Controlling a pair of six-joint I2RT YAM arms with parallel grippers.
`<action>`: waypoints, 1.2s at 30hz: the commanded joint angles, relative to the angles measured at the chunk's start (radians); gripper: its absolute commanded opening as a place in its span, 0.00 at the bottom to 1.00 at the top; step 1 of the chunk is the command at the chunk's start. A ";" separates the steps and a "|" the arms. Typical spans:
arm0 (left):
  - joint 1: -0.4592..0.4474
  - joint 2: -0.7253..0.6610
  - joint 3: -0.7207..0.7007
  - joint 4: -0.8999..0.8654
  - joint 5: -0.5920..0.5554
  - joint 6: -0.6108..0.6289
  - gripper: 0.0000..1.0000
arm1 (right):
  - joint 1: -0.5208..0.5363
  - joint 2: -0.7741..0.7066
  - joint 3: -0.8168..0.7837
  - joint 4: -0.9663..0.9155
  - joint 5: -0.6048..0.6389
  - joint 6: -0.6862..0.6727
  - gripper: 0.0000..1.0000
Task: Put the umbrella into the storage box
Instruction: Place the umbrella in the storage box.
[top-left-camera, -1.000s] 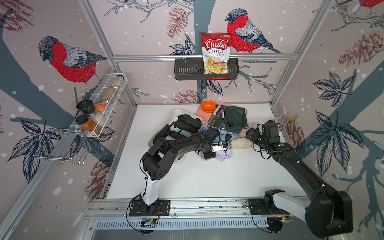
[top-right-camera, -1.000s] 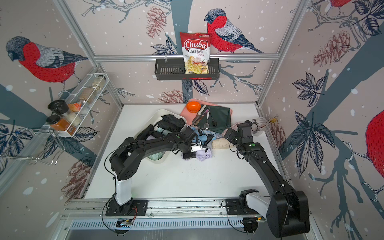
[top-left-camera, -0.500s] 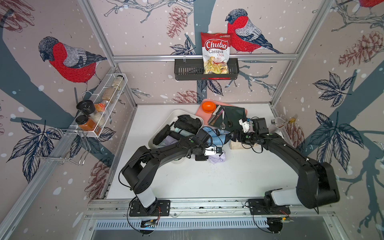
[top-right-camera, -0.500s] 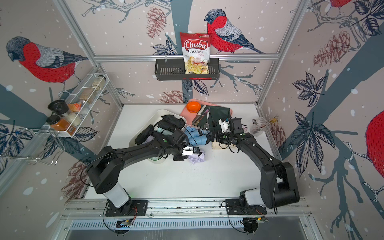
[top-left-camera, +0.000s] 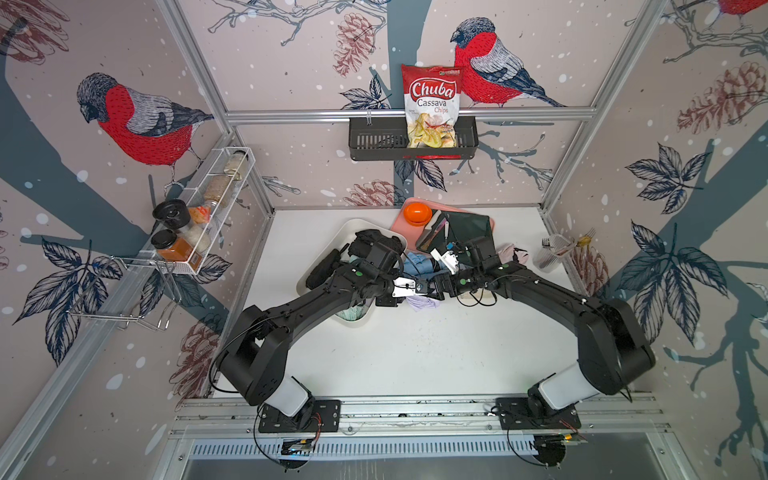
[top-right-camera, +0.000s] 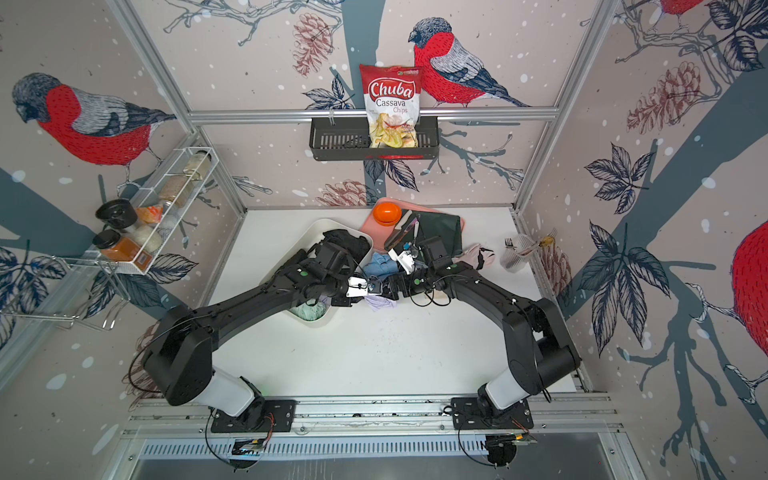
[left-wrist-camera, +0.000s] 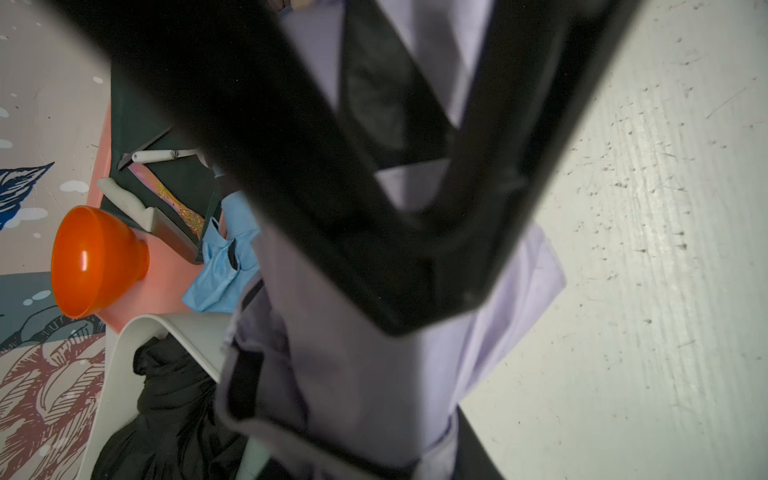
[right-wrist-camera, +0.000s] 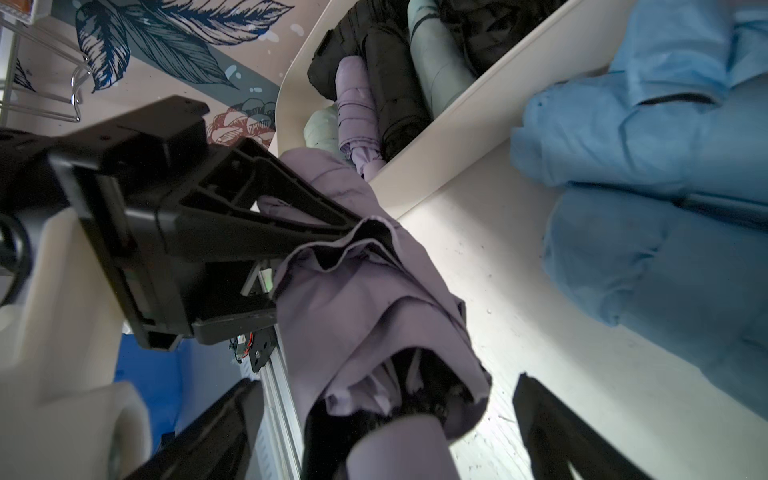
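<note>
Your R hand (right-wrist-camera: 384, 382) swung in from the right since a sec ago & now sits wide open either side of the lilac umbrella (right-wrist-camera: 365, 299) handle end. L hand (right-wrist-camera: 361, 232) is clamped on its fabric. Umbrella's just outside the storage box (right-wrist-camera: 457, 137), over the worktop (top-left-camera: 415, 353).

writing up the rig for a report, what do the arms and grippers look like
The left arm and right arm are matte black, boxy links with a white segment at each base, a green dot near each wrist and thin black cables looping alongside. The left gripper and right gripper are black with tapered, ribbed fingers.
</note>
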 joint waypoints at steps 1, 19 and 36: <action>0.003 -0.014 0.002 0.004 0.053 0.039 0.07 | 0.022 0.048 0.035 0.035 -0.056 -0.026 0.97; 0.077 -0.042 0.026 0.059 0.012 -0.086 0.40 | 0.085 0.122 0.099 0.094 -0.081 0.016 0.33; 0.094 -0.393 -0.153 0.293 -0.103 -0.366 0.97 | 0.084 0.162 0.195 0.337 0.030 0.215 0.17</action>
